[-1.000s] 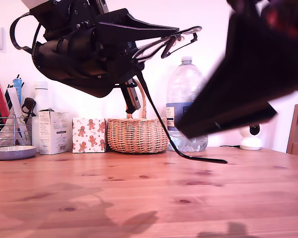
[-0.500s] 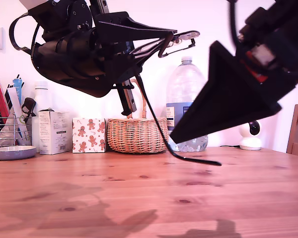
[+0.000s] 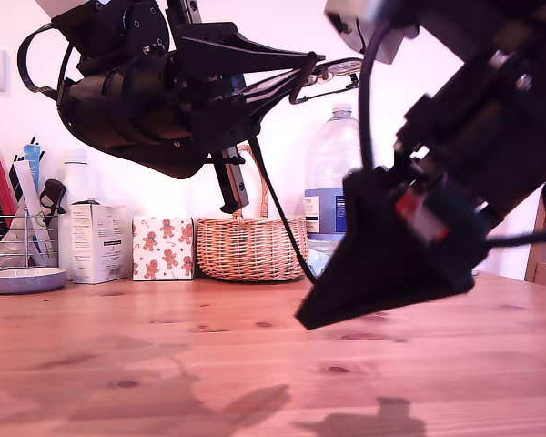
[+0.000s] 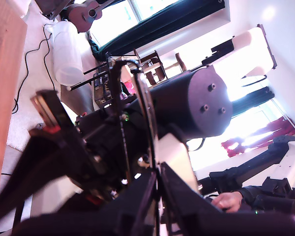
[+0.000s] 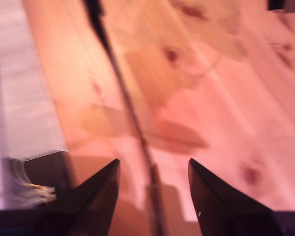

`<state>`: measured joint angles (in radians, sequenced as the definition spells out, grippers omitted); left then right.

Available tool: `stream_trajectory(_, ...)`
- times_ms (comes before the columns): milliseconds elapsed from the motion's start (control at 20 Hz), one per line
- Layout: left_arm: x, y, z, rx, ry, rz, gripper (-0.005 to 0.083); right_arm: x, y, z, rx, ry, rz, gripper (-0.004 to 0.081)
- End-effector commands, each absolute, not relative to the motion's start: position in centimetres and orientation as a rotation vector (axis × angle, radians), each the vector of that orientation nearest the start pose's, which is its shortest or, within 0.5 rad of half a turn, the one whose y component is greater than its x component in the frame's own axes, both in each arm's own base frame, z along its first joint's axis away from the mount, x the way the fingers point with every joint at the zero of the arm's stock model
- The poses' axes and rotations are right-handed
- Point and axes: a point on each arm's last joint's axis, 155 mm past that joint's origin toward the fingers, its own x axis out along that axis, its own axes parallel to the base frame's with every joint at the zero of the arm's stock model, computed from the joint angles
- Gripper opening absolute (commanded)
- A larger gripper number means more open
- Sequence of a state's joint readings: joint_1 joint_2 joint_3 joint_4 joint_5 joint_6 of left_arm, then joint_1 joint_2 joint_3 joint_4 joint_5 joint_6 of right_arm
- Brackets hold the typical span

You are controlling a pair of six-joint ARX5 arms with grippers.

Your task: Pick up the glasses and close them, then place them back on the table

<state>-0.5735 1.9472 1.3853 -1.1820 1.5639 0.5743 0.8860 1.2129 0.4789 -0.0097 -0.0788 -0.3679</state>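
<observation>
Pine tabletop [image 3: 164, 364] lies bare below. My first pincer [image 3: 314, 64], clenched on the glasses [image 3: 332, 73], holds them high, one temple hanging unfolded. My second pincer [image 5: 152, 196], released, nears it; folding and putting down remain.

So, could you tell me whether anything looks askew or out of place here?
Yes: the glasses are held high above the table in my first gripper, with one arm of the glasses dangling down. My second gripper is open around that arm; its fingers are apart.

My second end effector [image 3: 314, 317] hides the glasses' [image 3: 332, 71] hanging arm tip, apparently.
</observation>
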Motion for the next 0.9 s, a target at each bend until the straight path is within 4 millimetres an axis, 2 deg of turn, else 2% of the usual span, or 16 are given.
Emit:
stream_trajectory(0,19.1,-34.2,22.4,-0.781,1.176,-1.898,-0.0022,21.2,26.4,6.1,-0.663,0.529,0.988,0.04)
stream_trajectory(150,19.1,-34.2,22.4,-0.782,1.179,-1.896,-0.0022,23.7,24.5,6.6,-0.736,0.499,0.853,0.04)
stream_trajectory(500,19.1,-34.2,22.4,-0.781,1.179,-1.896,-0.0022,29.5,20.3,9.1,-0.683,0.444,0.588,0.04)
stream_trajectory(750,19.1,-34.2,22.4,-0.778,1.177,-1.897,-0.0022,33.4,17.9,13.1,-0.637,0.377,0.439,0.04)
stream_trajectory(850,19.1,-34.2,22.3,-0.777,1.176,-1.897,-0.0022,34.1,17.3,14.2,-0.612,0.394,0.414,0.04)
